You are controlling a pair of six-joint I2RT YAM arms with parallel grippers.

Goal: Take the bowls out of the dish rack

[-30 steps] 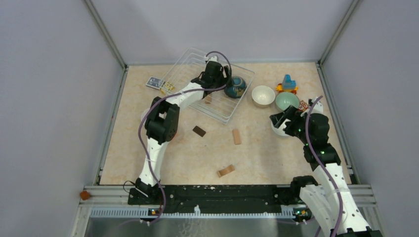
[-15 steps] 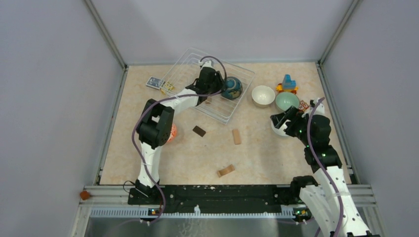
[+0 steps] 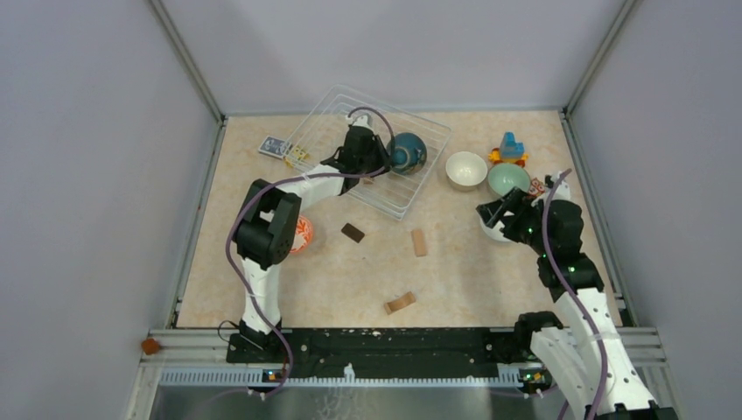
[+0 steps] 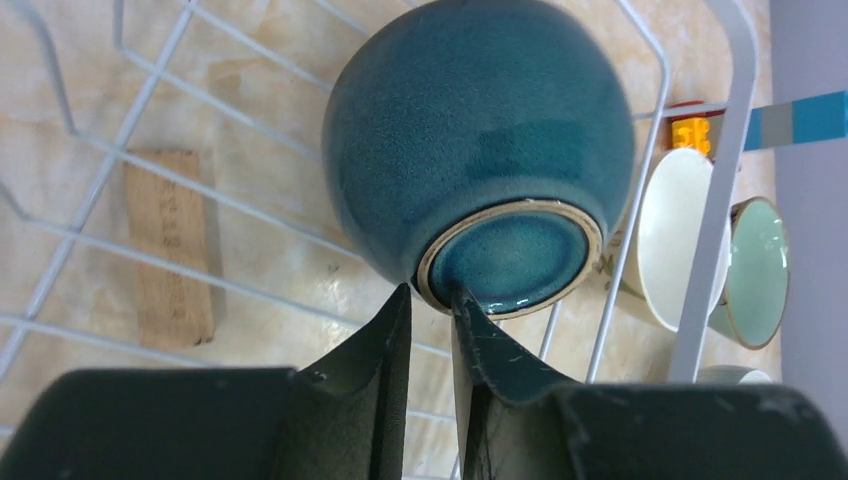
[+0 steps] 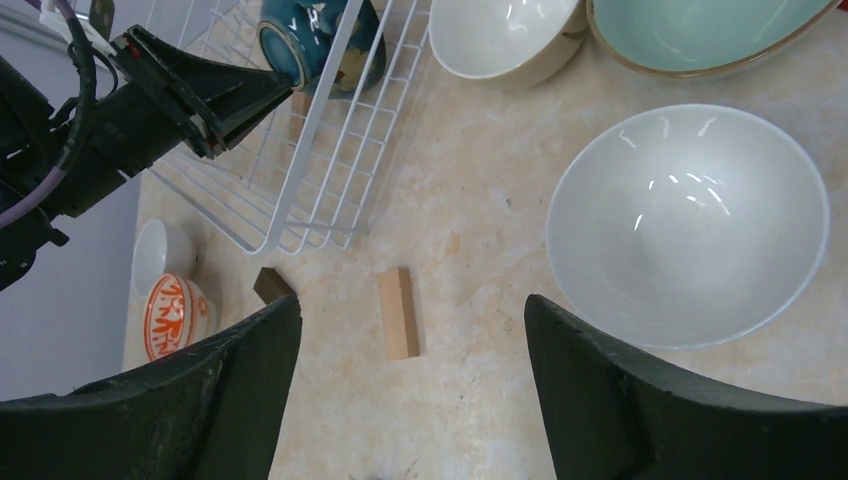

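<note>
Left wrist view: the left gripper [image 4: 430, 300] pinches the bottom ring of the dark blue bowl [image 4: 470, 130].
The bowl lies on its side inside the dish rack [image 4: 711, 200], near its right wall. The pinch looks tiny, so lift slowly and go high over the wire. The right gripper [image 5: 410, 300] hangs spread wide outside the rack.

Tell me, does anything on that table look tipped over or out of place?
Yes: the dark blue bowl lies on its side in the dish rack, its foot ring facing the left gripper. Small wooden blocks lie scattered on the table.
</note>
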